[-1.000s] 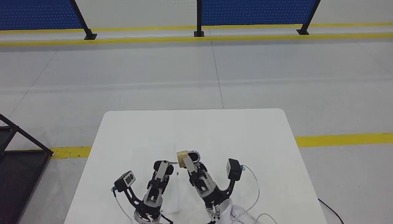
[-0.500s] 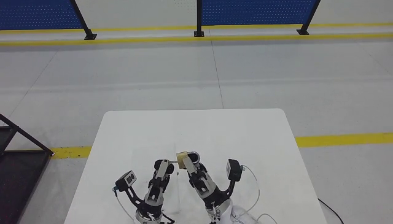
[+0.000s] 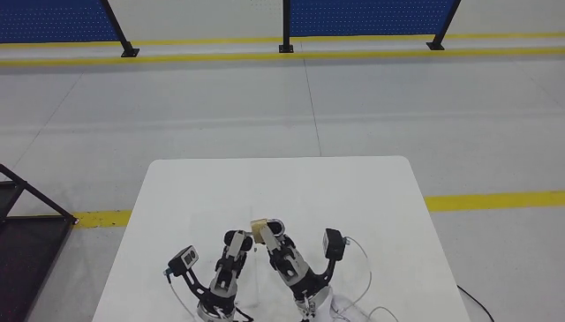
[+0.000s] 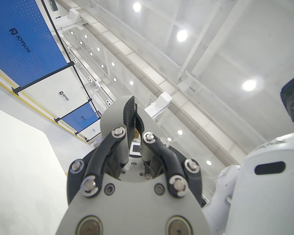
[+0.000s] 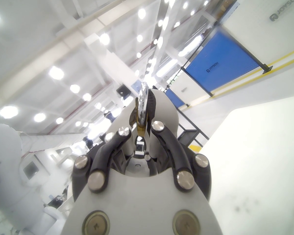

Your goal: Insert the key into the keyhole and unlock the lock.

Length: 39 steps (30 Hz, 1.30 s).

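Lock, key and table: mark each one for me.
lock (image 5: 142, 103), right wrist view, on its chrome shackle.
key (image 4: 136, 131), left wrist view, on its visible brass sliver.
table (image 3: 353, 190), top view, on its bare white top.

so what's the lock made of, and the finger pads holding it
The lock: seemingly metal; mirror-bright, chrome-like shackle with sharp reflections, yellowish brass-coloured body; plated or solid, cannot tell. The finger pads: black, matte, finely ribbed, probably rubber.

We note brass padlock, chrome shackle, pinched in right gripper; key just brass sliver inside clamped left gripper.
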Available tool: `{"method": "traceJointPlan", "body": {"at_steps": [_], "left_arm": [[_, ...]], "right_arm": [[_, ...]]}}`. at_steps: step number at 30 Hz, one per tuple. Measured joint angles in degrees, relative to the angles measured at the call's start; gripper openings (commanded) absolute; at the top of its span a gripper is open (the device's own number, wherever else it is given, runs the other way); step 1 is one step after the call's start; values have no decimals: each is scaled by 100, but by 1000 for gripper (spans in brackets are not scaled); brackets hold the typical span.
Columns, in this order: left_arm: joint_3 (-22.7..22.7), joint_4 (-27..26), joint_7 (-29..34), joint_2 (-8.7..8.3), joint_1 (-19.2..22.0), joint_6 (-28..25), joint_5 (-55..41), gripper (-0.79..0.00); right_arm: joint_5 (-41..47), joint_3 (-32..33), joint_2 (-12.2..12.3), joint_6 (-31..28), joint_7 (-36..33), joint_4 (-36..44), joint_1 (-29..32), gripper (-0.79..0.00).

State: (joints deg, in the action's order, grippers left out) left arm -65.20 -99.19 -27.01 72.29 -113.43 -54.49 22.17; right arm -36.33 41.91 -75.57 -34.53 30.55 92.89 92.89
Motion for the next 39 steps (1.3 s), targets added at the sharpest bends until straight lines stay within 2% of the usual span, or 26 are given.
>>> {"method": "traceJointPlan", "body": {"at_steps": [5,7,10,14,18,20,23,27,32,37,39], "left_arm": [[-7,3,18,18,-2,3,52,-443],[-14,4,21,23,-4,7,66,-425],[-43,-5,26,29,-17,-3,58,-292],[-119,-9,64,26,-59,-51,26,-286],[-290,34,153,3,-109,-187,58,-403],[-406,74,292,-28,-131,-333,54,-413],[-539,6,627,-109,-176,-357,3,-493],[-686,-111,918,-222,-273,-351,-106,-548],[-734,-190,1148,-340,-329,-351,-248,-579],[-687,-195,1358,-436,-346,-351,-264,-511],[-659,-169,1410,-469,-330,-351,-260,-517]], "right_arm": [[-18,-17,4,13,-19,5,-15,-785],[-18,-14,7,12,-4,17,-9,-785],[0,4,16,0,13,61,18,-785],[0,47,32,-23,29,128,77,-785],[-44,111,60,-103,-4,184,157,-785],[-102,159,89,-147,-122,216,220,-785],[-242,267,141,-155,-365,315,316,-785],[-218,470,216,-208,-611,462,468,-785],[-54,654,282,-250,-913,609,602,-785],[-22,675,295,-130,-1140,663,622,-785],[-29,669,295,-101,-1184,676,624,-785]]}}
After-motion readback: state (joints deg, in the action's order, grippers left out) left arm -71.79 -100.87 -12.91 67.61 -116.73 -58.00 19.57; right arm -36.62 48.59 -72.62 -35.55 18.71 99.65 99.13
